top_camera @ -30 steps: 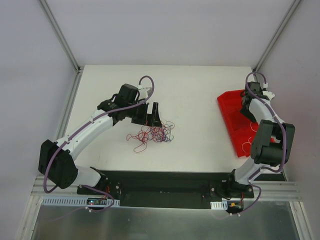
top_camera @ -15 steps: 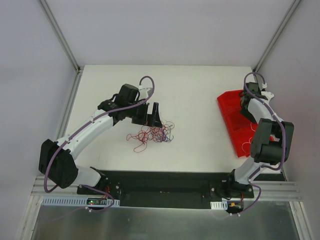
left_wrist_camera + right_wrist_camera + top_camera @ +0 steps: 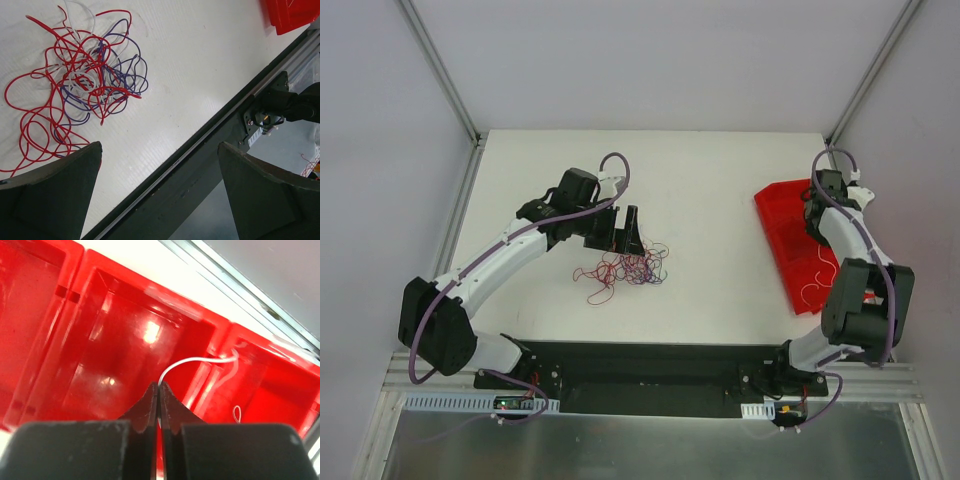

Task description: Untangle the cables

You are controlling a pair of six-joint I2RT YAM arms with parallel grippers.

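Note:
The cables (image 3: 625,267) lie as a loose tangle of red, purple and white strands on the white table, seen close in the left wrist view (image 3: 85,75). My left gripper (image 3: 618,240) hovers just behind the tangle, open, with nothing between its fingers (image 3: 160,150). My right gripper (image 3: 817,222) is over the red tray (image 3: 778,215) at the far right. In the right wrist view its jaws (image 3: 159,386) are shut on a thin white cable (image 3: 195,361), which arcs over a divider into the neighbouring compartment. More white cable (image 3: 813,287) lies in the tray's near end.
The red tray (image 3: 50,315) has several compartments with raised dividers. A metal frame rail (image 3: 460,200) borders the table on the left. The dark base rail (image 3: 200,165) runs along the near edge, close to the left gripper.
My right gripper has closed on the white cable in the tray, and the right arm's elbow has dropped nearer and to the right. The left arm and the tangle have not moved.

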